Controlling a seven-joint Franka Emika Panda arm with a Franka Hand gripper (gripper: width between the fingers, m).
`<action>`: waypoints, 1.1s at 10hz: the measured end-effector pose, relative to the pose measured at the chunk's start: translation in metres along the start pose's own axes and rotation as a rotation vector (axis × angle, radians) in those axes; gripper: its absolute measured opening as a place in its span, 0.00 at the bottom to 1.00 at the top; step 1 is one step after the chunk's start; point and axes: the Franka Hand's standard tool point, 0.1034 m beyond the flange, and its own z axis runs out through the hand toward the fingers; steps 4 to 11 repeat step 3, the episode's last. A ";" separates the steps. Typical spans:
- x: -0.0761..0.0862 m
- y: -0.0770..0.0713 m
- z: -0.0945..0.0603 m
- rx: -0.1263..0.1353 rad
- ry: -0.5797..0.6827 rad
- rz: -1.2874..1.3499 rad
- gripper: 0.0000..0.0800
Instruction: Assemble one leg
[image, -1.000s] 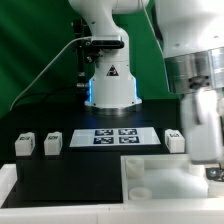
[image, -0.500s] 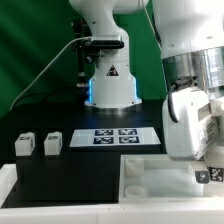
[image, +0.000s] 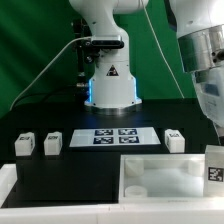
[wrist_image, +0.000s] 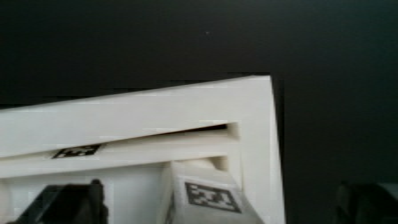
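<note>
Arm has swung up toward the exterior view's right, uncovering a leg (image: 175, 140) near the surface's right edge. Jaws apart, empty. Leg looks light, rigid; grip its flat sides.

Marker board (image: 113, 137) between legs (image: 52, 144), tabletop (image: 160, 170) in front

Arm (image: 205, 60) cut off by exterior view's right and top edges; gripper partly out of frame there. Tagged leg (image: 215, 165) at right edge half cropped, what holds it unseen. Tabletop (image: 160, 178) runs off bottom edge. In wrist view, gripper (wrist_image: 222, 205) fingertips (wrist_image: 71, 203) dark, blurred, cropped by frame edge; they do not grip tagged leg (wrist_image: 212, 194) between them. Small tag (wrist_image: 75, 153) on tabletop (wrist_image: 160, 115) too blurred to read.
</note>
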 end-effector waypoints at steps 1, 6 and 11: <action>-0.004 0.002 0.000 -0.005 -0.003 0.040 0.81; -0.003 0.002 0.001 -0.005 -0.001 0.033 0.81; -0.003 0.002 0.001 -0.005 -0.001 0.033 0.81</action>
